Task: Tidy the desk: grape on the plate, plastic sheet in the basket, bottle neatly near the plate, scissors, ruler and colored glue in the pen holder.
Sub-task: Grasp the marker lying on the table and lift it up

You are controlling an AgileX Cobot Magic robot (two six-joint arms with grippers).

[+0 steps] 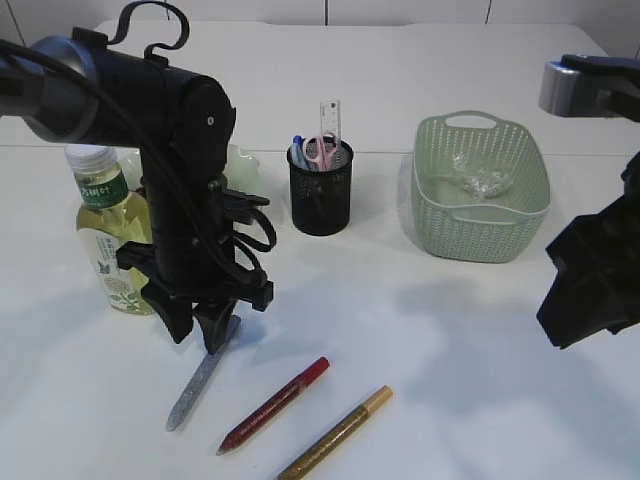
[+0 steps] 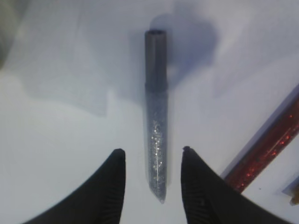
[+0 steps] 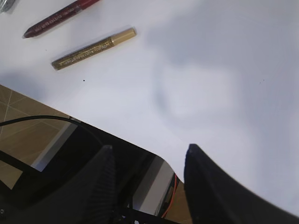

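White and glossy, the surface (image 1: 470,350) carries everything here, with another white tabletop behind it. At far left stands a clear plastic bottle of yellow drink with a green label (image 1: 110,235), upright, and just behind it a pale translucent plate (image 1: 240,165) is mostly hidden by the black left arm. The left hand (image 2: 153,156) hangs low over a silver glitter glue pen with a grey cap (image 2: 156,112); its two black fingers (image 2: 110,186) stand apart, one on each side of the pen's tip end, and whether they touch it cannot be told. That pen lies flat on the surface, cap pointing away from the wrist camera. Just to its right lies a red glitter glue pen (image 1: 273,404), slanted, and beside that a gold glitter glue pen (image 1: 336,433), near the front edge. Further back, in the middle, a black mesh pen holder (image 1: 320,190) holds pink-handled scissors (image 1: 320,148), a clear ruler (image 1: 330,120) and a blue pen (image 1: 298,150), all upright. Right of it sits a pale green woven plastic basket (image 1: 480,225) with a crumpled clear plastic sheet (image 1: 480,180) inside. At far right the right hand (image 3: 148,154) hovers off the surface's front edge with its fingers apart, holding nothing.
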